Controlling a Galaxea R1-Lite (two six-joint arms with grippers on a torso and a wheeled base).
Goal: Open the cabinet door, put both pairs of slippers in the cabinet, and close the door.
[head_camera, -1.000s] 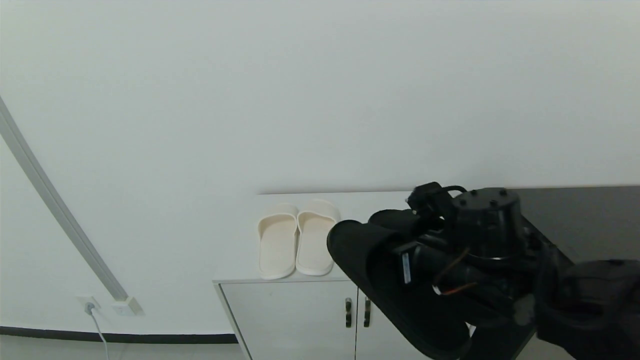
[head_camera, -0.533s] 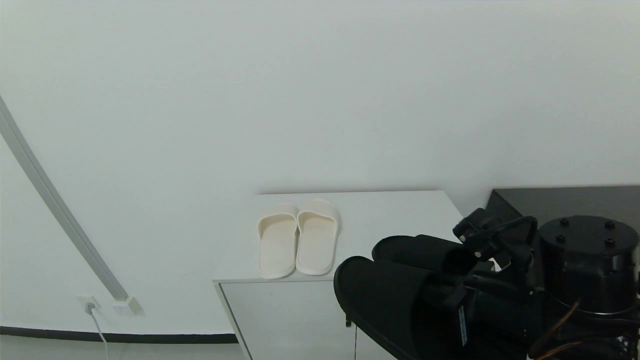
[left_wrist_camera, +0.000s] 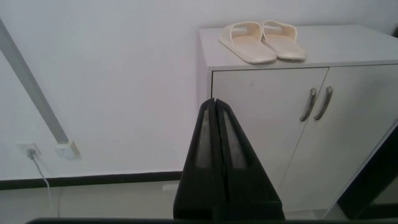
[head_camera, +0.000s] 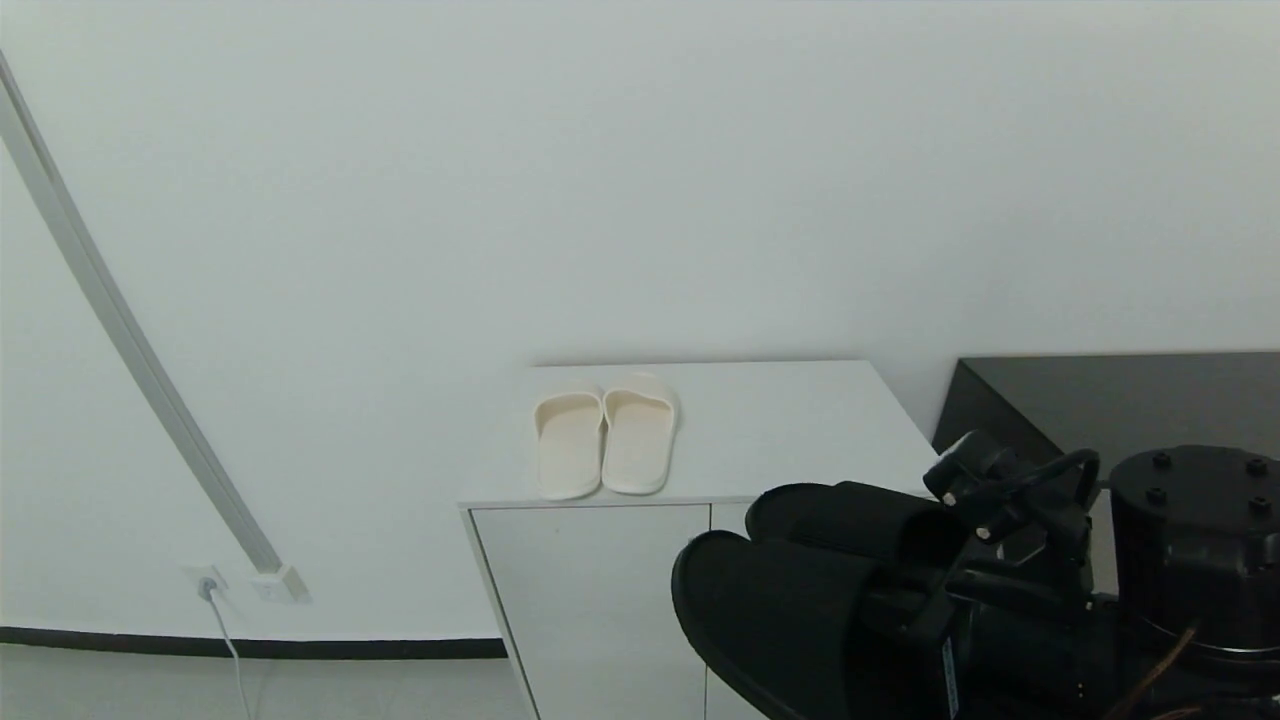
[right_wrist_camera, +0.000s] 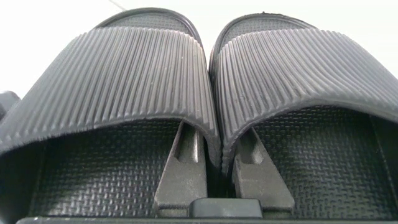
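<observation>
Grey slanted plastic wall conduit (head_camera: 120, 330) above a white wall socket (head_camera: 207, 580) with a plugged white cable (head_camera: 228, 645); glossy black tabletop (head_camera: 1120, 395) at right

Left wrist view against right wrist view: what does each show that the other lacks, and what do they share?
Left wrist: the closed cabinet, its door handles, the cream slippers on top, and the shut left end effector. Right wrist: the black slippers close up, the right end effector clamping their adjoining inner walls. Shared: the white wall behind.
</observation>
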